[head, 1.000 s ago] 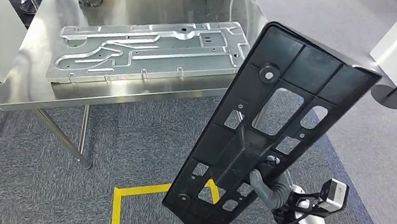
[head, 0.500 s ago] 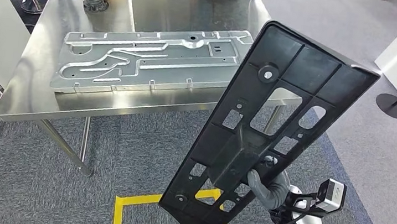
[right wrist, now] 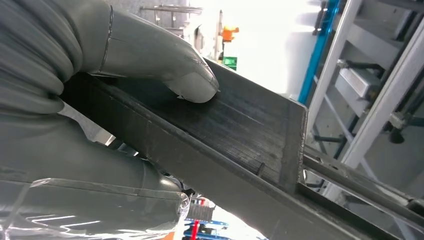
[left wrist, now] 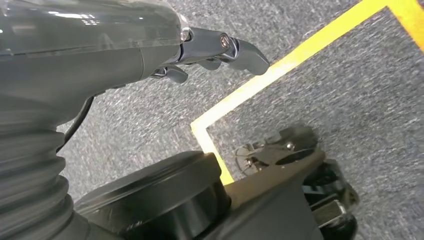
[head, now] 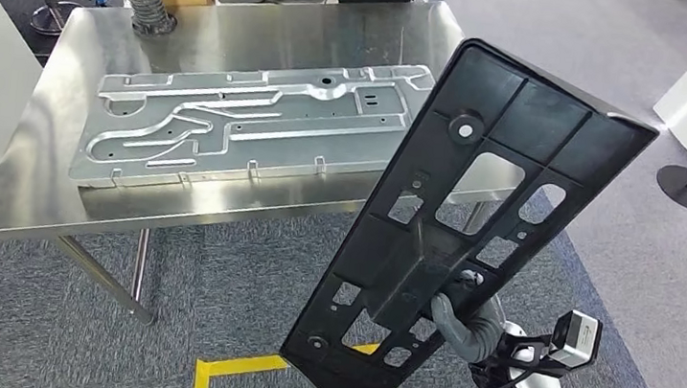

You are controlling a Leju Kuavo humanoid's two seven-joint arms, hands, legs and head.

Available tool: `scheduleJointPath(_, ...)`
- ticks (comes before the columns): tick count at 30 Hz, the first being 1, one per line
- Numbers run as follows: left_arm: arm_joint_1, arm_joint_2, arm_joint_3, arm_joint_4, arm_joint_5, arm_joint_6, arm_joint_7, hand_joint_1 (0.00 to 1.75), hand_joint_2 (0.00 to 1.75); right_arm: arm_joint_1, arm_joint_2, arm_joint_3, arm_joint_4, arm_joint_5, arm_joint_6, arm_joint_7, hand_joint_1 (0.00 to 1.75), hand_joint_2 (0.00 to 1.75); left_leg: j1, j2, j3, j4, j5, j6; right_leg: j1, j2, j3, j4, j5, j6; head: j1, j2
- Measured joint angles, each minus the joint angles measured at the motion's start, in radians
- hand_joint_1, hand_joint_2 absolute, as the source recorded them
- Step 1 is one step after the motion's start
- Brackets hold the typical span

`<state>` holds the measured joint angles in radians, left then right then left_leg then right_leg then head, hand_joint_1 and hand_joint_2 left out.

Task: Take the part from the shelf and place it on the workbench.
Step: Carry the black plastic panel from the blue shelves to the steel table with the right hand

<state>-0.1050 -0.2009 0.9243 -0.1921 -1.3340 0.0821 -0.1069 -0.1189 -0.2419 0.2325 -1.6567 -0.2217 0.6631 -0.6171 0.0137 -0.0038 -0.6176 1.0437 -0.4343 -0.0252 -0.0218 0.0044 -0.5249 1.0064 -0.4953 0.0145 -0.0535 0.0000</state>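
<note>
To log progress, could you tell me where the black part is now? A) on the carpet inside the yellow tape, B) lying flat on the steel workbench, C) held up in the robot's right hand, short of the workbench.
C: the right hand grips the black part aloft, short of the workbench.

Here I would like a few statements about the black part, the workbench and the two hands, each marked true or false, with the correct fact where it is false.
1. The right hand holds the black part. True.
2. The black part lies flat on the workbench. False: it is held up in the air, in front of the workbench.
3. A silver metal plate lies on the workbench. True.
4. The left hand grips the metal plate. False: it holds nothing and hangs over the carpet by the yellow tape line.
5. The black part is a solid panel without holes. False: it has several cut-outs.
</note>
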Motion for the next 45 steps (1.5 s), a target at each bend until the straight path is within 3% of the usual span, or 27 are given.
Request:
scheduleJointPath(5,0.000,0.000,0.000,0.000,0.001,0.001,-0.001,0.00,1.75,-0.004,0.003,0.000,-0.002,0.002,0.000,0.000,1.75,1.75,-0.004,-0.002,0.020,-0.026,-0.001,0.041,-0.003,-0.002,0.000,0.022,-0.031,0.032,0.000,0.000)
scheduleJointPath(6,-0.001,0.000,0.000,0.000,0.001,0.001,-0.001,0.00,1.75,-0.005,0.005,0.000,-0.003,0.002,0.000,-0.001,1.75,1.75,-0.003,-0.002,0.028,-0.031,-0.002,0.047,-0.003,-0.003,-0.020,0.062,-0.050,0.034,0.000,0.000)
scheduleJointPath(8,-0.002,0.000,0.000,0.000,0.001,0.001,-0.001,0.00,1.75,-0.005,0.005,0.001,-0.002,0.002,0.000,-0.001,1.75,1.75,-0.006,-0.002,0.039,-0.033,-0.012,0.055,-0.002,-0.003,-0.102,0.199,-0.096,0.036,0.000,0.000)
scheduleJointPath(9,-0.001,0.000,0.000,0.000,0.001,0.001,-0.001,0.00,1.75,-0.004,0.005,0.001,-0.002,0.002,0.000,-0.001,1.75,1.75,-0.008,-0.003,0.045,-0.033,-0.019,0.058,-0.002,-0.003,-0.145,0.260,-0.107,0.037,0.000,0.000)
scheduleJointPath(10,0.000,0.000,0.000,0.000,0.001,0.001,-0.001,0.00,1.75,-0.003,0.005,0.001,-0.002,0.002,0.000,-0.001,1.75,1.75,-0.010,-0.003,0.054,-0.033,-0.026,0.059,-0.001,-0.003,-0.176,0.292,-0.099,0.036,0.000,0.000)
scheduleJointPath(11,0.001,0.000,0.000,0.000,0.001,0.001,-0.001,0.00,1.75,-0.003,0.005,0.001,-0.002,0.002,0.000,-0.001,1.75,1.75,-0.012,-0.005,0.064,-0.033,-0.034,0.060,-0.001,-0.003,-0.186,0.282,-0.068,0.034,0.000,0.000)
scheduleJointPath(12,0.002,0.000,0.000,0.000,0.001,0.002,-0.001,0.00,1.75,-0.003,0.005,0.001,-0.002,0.002,0.000,-0.001,1.75,1.75,-0.014,-0.006,0.077,-0.033,-0.043,0.059,0.001,-0.003,-0.176,0.231,-0.019,0.029,0.000,0.000)
scheduleJointPath(14,0.002,-0.001,0.000,0.000,0.001,0.002,-0.001,0.00,1.75,-0.005,0.005,0.001,-0.002,0.002,0.001,-0.001,1.75,1.75,-0.018,-0.007,0.100,-0.033,-0.062,0.054,0.008,-0.004,-0.134,0.100,0.066,0.013,0.000,0.000)
scheduleJointPath(15,0.002,-0.002,0.000,0.001,0.001,0.002,-0.001,0.00,1.75,-0.007,0.006,0.001,-0.001,0.002,0.001,0.000,1.75,1.75,-0.019,-0.007,0.107,-0.034,-0.070,0.050,0.012,-0.005,-0.116,0.053,0.082,0.006,0.000,0.000)
scheduleJointPath(17,0.000,-0.003,0.000,0.001,0.001,0.003,-0.001,0.00,1.75,-0.010,0.006,0.001,-0.001,0.002,0.001,0.001,1.75,1.75,-0.020,-0.006,0.111,-0.038,-0.079,0.040,0.019,-0.006,-0.103,0.026,0.073,-0.005,0.000,0.000)
scheduleJointPath(20,-0.003,-0.002,0.000,0.000,0.001,0.004,-0.001,0.00,1.75,-0.011,0.006,0.001,-0.002,0.002,0.001,0.003,1.75,1.75,-0.021,-0.003,0.116,-0.030,-0.098,0.024,0.011,-0.003,-0.083,0.004,0.063,-0.016,0.000,0.000)
scheduleJointPath(22,-0.004,-0.002,0.000,0.000,0.001,0.004,-0.002,0.00,1.75,-0.012,0.006,0.001,-0.003,0.002,0.002,0.004,1.75,1.75,-0.017,-0.002,0.071,0.064,-0.140,0.014,0.007,-0.005,-0.064,-0.006,0.055,-0.023,0.000,0.000)
scheduleJointPath(24,-0.003,-0.002,0.001,0.000,0.003,0.004,-0.003,0.00,1.75,-0.012,0.006,0.001,-0.003,0.002,0.002,0.004,1.75,1.75,-0.012,-0.002,-0.015,0.202,-0.181,0.008,0.007,-0.006,-0.049,-0.007,0.043,-0.027,0.000,0.000)
scheduleJointPath(25,-0.003,-0.002,0.001,0.000,0.004,0.004,-0.004,0.00,1.75,-0.011,0.006,0.001,-0.003,0.002,0.003,0.004,1.75,1.75,-0.011,-0.002,-0.047,0.241,-0.179,0.006,0.007,-0.006,-0.041,-0.007,0.035,-0.026,0.000,0.000)
scheduleJointPath(26,-0.003,-0.002,0.001,0.000,0.004,0.004,-0.005,0.00,1.75,-0.011,0.006,0.001,-0.003,0.002,0.003,0.004,1.75,1.75,-0.010,-0.002,-0.061,0.241,-0.155,0.005,0.007,-0.005,-0.031,-0.007,0.028,-0.025,0.000,0.000)
scheduleJointPath(28,-0.003,-0.001,0.001,0.000,0.004,0.006,-0.005,0.00,1.75,-0.011,0.006,0.002,-0.002,0.002,0.005,0.004,1.75,1.75,-0.008,-0.002,-0.035,0.134,-0.058,0.007,0.007,-0.004,-0.006,-0.007,0.010,-0.021,0.000,0.000)
scheduleJointPath(30,0.000,0.000,0.002,0.000,0.004,0.008,-0.005,0.00,1.75,-0.013,0.006,0.002,-0.002,0.002,0.008,0.005,1.75,1.75,-0.011,-0.002,0.009,0.021,0.002,0.014,0.009,-0.002,0.012,-0.006,-0.006,-0.013,0.000,0.000)
scheduleJointPath(34,0.002,0.001,0.002,0.001,0.004,0.008,-0.006,0.00,1.75,-0.019,0.006,0.003,0.000,0.002,0.012,0.006,1.75,1.75,-0.015,-0.004,0.030,-0.026,-0.009,0.041,0.010,-0.003,0.015,-0.008,-0.018,0.009,0.000,0.000)
scheduleJointPath(36,0.003,0.001,0.002,0.001,0.004,0.008,-0.007,0.00,1.75,-0.022,0.008,0.003,0.000,0.002,0.014,0.006,1.75,1.75,-0.012,-0.004,0.043,-0.038,-0.013,0.054,0.008,-0.004,0.000,0.032,-0.040,0.018,0.000,0.000)
scheduleJointPath(37,0.002,0.001,0.002,0.001,0.004,0.008,-0.007,0.00,1.75,-0.023,0.009,0.003,0.000,0.002,0.014,0.005,1.75,1.75,-0.011,-0.004,0.051,-0.041,-0.016,0.059,0.007,-0.004,-0.028,0.085,-0.061,0.021,0.000,0.000)
scheduleJointPath(39,0.002,0.001,0.002,0.001,0.004,0.008,-0.007,0.00,1.75,-0.022,0.009,0.003,0.003,0.001,0.015,0.005,1.75,1.75,-0.013,-0.004,0.059,-0.042,-0.024,0.065,0.007,-0.004,-0.118,0.226,-0.103,0.025,0.000,0.000)
scheduleJointPath(40,0.002,0.001,0.002,0.001,0.003,0.008,-0.007,0.00,1.75,-0.020,0.009,0.003,0.005,0.001,0.015,0.005,1.75,1.75,-0.015,-0.004,0.064,-0.042,-0.029,0.067,0.006,-0.004,-0.157,0.276,-0.108,0.025,0.000,0.000)
scheduleJointPath(41,0.003,0.001,0.002,0.001,0.003,0.008,-0.007,0.00,1.75,-0.018,0.009,0.003,0.006,0.001,0.014,0.005,1.75,1.75,-0.016,-0.005,0.071,-0.042,-0.035,0.067,0.007,-0.004,-0.178,0.289,-0.091,0.024,0.000,0.000)
scheduleJointPath(42,0.003,0.001,0.002,0.001,0.003,0.008,-0.006,0.00,1.75,-0.018,0.009,0.003,0.007,0.001,0.013,0.005,1.75,1.75,-0.018,-0.005,0.079,-0.041,-0.041,0.067,0.007,-0.004,-0.178,0.261,-0.054,0.021,0.000,0.000)
scheduleJointPath(44,0.004,0.000,0.002,0.001,0.003,0.008,-0.005,0.00,1.75,-0.019,0.009,0.003,0.007,0.001,0.008,0.006,1.75,1.75,-0.020,-0.007,0.097,-0.042,-0.055,0.064,0.012,-0.004,-0.137,0.131,0.040,0.007,0.000,0.000)
scheduleJointPath(45,0.004,-0.001,0.002,0.001,0.003,0.008,-0.004,0.00,1.75,-0.021,0.009,0.003,0.007,0.000,0.005,0.007,1.75,1.75,-0.021,-0.008,0.101,-0.041,-0.061,0.060,0.016,-0.004,-0.117,0.074,0.070,0.000,0.000,0.000)
